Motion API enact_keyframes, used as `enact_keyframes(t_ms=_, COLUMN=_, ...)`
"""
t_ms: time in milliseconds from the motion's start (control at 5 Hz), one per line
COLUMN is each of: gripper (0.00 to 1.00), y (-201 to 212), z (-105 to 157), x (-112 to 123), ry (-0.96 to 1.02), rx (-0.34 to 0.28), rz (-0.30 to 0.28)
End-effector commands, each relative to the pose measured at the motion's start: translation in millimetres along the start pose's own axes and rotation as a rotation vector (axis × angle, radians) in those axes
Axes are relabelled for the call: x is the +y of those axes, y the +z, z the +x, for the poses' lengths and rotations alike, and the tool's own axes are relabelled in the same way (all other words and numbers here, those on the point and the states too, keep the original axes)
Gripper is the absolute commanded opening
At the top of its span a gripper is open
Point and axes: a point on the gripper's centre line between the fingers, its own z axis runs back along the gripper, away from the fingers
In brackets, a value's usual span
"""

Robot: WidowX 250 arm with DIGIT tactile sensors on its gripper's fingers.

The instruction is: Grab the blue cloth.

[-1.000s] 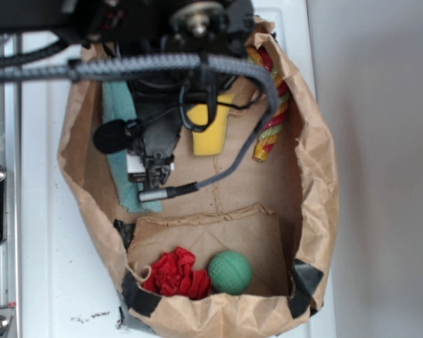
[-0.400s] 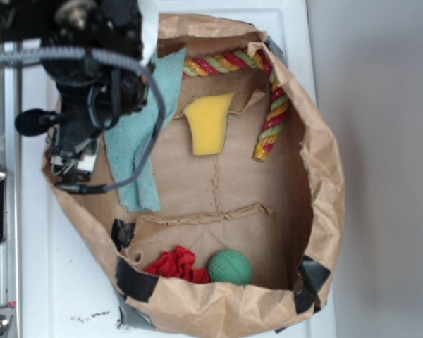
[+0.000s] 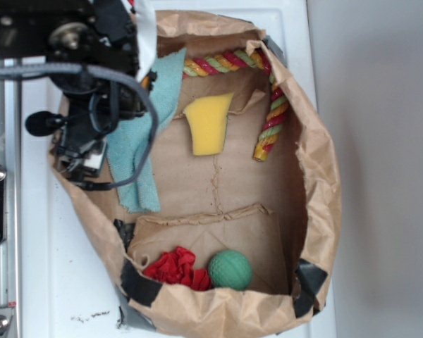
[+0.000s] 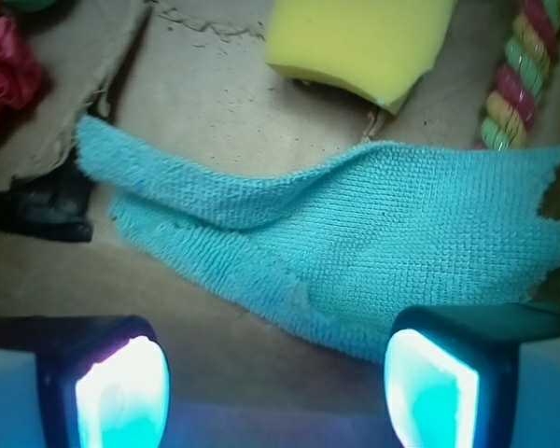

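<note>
Arm: black, enters from upper left, wrist pitched downward | Tool (image 4: pixel 275 392): jaws spread wide apart, nothing between them | Fingers: both pads lit pale, left pad (image 4: pixel 121 392) and right pad (image 4: pixel 429 387) at lower frame edge | Exterior: tool (image 3: pixel 81 158) under grey cabling.

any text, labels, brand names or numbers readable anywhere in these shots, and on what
None can be read in either view.
The blue cloth, yellow sponge, rope, green ball, red fabric and paper bag carry no print.
A pale patch on the arm is too blurred to tell.
</note>
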Motion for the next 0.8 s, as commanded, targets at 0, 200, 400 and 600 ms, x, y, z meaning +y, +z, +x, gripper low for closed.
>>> enact_keyframes(t_ms=0, gripper=1.0, y=9.9, z=42.5, x=6.0, ry=0.292, rx=0.024, rz=0.013)
enact_keyframes(t_ms=200, gripper=1.0, y=22.2, z=43.0, x=-4.0, ry=0.376, rx=0.095, rz=0.024)
enact_keyframes(t_ms=400, gripper=1.0, y=33.2, z=40.8, x=-5.9, ry=0.41, rx=0.109, rz=0.013)
enact_keyframes(t_ms=600, gripper=1.0, y=18.4, z=41.5, x=-0.5, ry=0.598, rx=0.013, rz=0.103)
